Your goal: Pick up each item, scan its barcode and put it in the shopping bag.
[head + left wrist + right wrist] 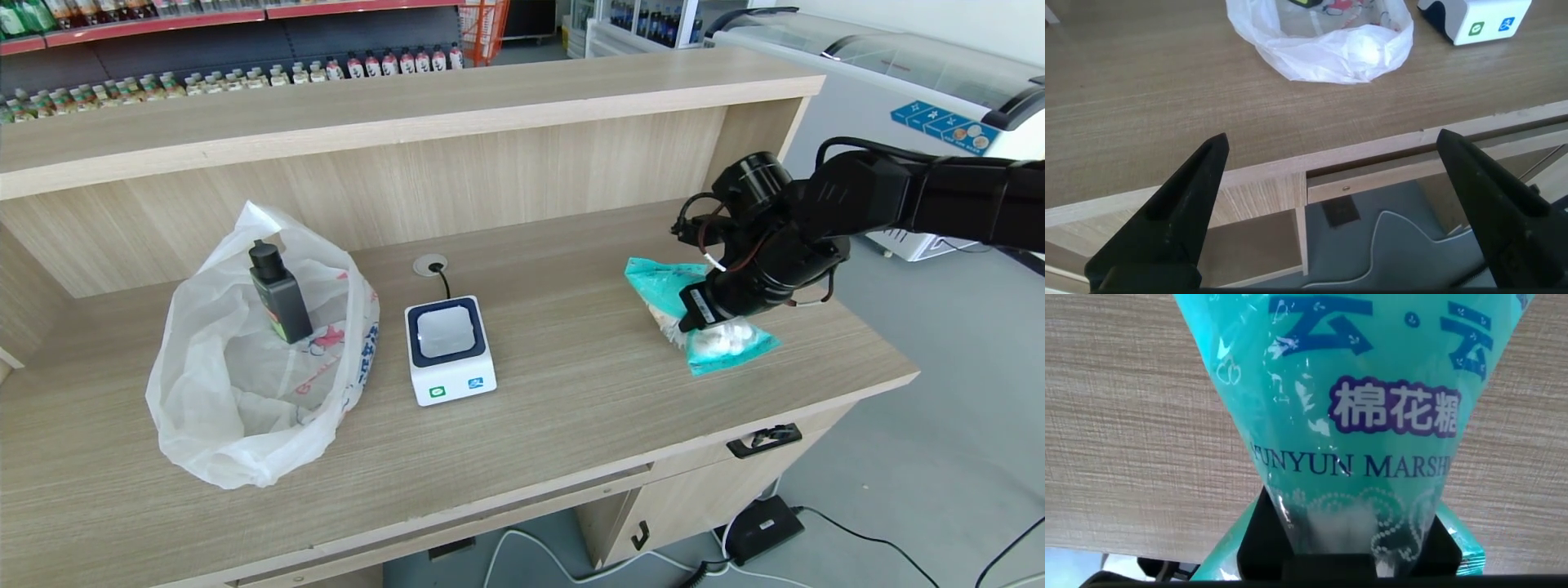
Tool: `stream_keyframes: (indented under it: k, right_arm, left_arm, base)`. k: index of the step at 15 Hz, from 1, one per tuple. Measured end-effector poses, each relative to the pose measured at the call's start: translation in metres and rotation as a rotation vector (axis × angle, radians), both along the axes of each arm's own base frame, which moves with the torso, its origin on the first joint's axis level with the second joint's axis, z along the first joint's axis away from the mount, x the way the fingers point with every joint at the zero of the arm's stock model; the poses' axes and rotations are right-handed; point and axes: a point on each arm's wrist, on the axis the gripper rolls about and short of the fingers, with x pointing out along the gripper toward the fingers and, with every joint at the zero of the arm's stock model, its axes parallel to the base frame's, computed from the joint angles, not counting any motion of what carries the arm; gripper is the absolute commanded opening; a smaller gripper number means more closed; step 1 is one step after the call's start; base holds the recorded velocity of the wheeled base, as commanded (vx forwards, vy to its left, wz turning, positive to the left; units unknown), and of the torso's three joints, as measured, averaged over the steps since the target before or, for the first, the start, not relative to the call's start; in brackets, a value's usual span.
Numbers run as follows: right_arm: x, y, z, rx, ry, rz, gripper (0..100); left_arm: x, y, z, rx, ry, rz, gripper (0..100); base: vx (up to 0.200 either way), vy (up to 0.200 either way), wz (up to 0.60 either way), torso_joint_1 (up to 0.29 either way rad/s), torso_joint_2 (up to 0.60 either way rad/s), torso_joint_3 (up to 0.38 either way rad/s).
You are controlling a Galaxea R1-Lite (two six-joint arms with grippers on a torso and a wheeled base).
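The right gripper point(692, 317) is closed on the teal pack point(663, 286) of marshmallows and pinches its clear middle part between both fingers. In the right wrist view the pack covers most of the fingers point(1259, 539), so only their dark ends are seen at each side of it. In the head view the gripper body hides the middle of the pack, and I cannot tell if the pack touches the counter point(571, 392) or hangs a little above it. The pack is over the right part of the counter, near its right edge and well apart from the scanner point(449, 347). The right arm comes in from the right side, and its wrist is bent down toward the counter. The left gripper point(1331, 220) is spread wide with nothing between its fingers. It is held low, in front of the counter's front edge, and the picture border cuts off the finger bases. The white scanner stands in the middle of the counter with its window up, and its cable goes to a round hole point(430, 264) behind it. Just beside the scanner, on the left, lies the open shopping bag point(237, 392) with a dark bottle point(279, 294) standing inside.
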Motion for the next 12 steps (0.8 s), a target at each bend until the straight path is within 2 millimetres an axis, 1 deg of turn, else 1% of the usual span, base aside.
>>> stream_keyframes:
  k: [2,8,10,12]
  right_arm:
    - [-0.001,0.003,0.001,0.001,-0.003,0.007,0]
    - [-0.01,0.019,0.006,0.002,-0.017,0.051,0]
    - [-0.016,0.021,0.016,0.013,-0.036,0.059,0]
    - [-0.03,0.022,0.03,0.044,-0.039,0.043,0]
  left_arm:
    - [0.0,0.0,0.0,0.0,0.0,0.0,100]
    - [0.0,0.0,0.0,0.0,0.0,0.0,100]
    - [0.0,0.0,0.0,0.0,0.0,0.0,100]
    - [0.0,0.0,0.0,0.0,0.0,0.0,100]
  base:
    - [0.0,0.0,0.0,0.0,0.0,0.0]
    - [0.0,0.0,0.0,0.0,0.0,0.0]
    - [0.0,0.0,0.0,0.0,0.0,0.0]
    - [0.0,0.0,0.0,0.0,0.0,0.0]
